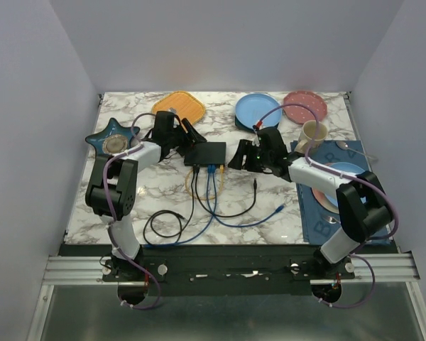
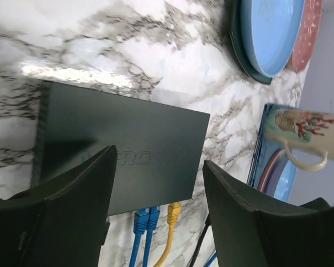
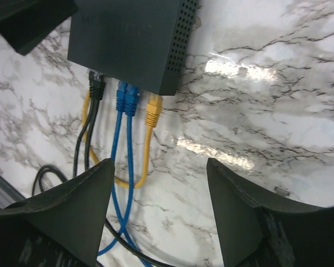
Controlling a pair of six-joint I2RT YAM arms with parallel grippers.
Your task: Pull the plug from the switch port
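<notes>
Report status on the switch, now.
Left gripper open, empty. Right gripper open, empty. Switch flat on table between them; black plug, blue plugs, yellow plug all seated. Loose cables sprawl on its near side.

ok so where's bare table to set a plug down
Bare marble behind the switch, between the orange tray and the blue plate. More at the near edge, between the cables and the blue mat. Crowded: cables fan out before the switch, with the left gripper and right gripper flanking it.
</notes>
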